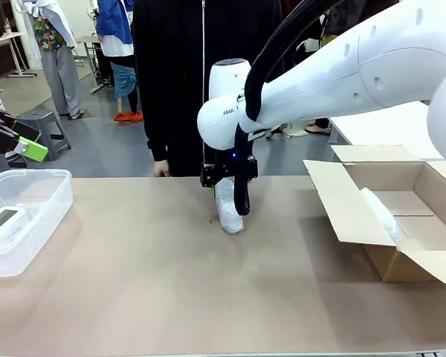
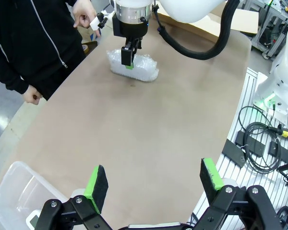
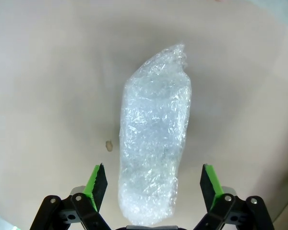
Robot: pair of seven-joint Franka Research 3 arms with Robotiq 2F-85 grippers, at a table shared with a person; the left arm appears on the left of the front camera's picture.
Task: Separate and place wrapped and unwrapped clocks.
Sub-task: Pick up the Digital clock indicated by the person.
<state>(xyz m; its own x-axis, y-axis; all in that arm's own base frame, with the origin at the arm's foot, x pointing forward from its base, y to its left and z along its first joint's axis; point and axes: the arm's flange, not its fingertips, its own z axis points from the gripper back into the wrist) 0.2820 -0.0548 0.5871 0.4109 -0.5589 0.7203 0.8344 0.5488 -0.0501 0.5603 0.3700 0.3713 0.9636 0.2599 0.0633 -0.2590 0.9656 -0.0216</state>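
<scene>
Right gripper [image 3: 153, 184] astride bubble-wrapped bundle [image 3: 156, 139]; "FRAN" legible on its arm [image 1: 230, 111].

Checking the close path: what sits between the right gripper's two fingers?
The bubble-wrapped bundle lies lengthwise between the open right gripper's fingers, a gap at each pad, as the right wrist view shows.

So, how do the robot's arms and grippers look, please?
The right arm is glossy white with rounded joints, small dark lettering and a thick black cable. Both the right gripper and the left gripper are black, with two fingers carrying bright green pads.
</scene>
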